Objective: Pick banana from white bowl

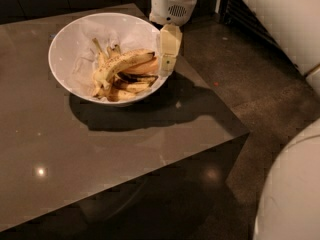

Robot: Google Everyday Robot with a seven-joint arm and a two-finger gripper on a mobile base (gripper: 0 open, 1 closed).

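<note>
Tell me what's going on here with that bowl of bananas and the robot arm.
A robot arm's gripper hangs at the right rim of the white bowl, which sits on a gray table. The bowl is lined with crumpled paper and holds a pile of bananas. The long freckled banana lies on top of the pile, one end pointing toward the gripper. It rests in the bowl and has not yet been lifted.

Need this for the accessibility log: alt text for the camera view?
The robot's hand hangs at the right rim of a white bowl on a dark table, beside the tip of a long, brown-freckled banana lying atop several other bananas on crumpled white paper.
</note>
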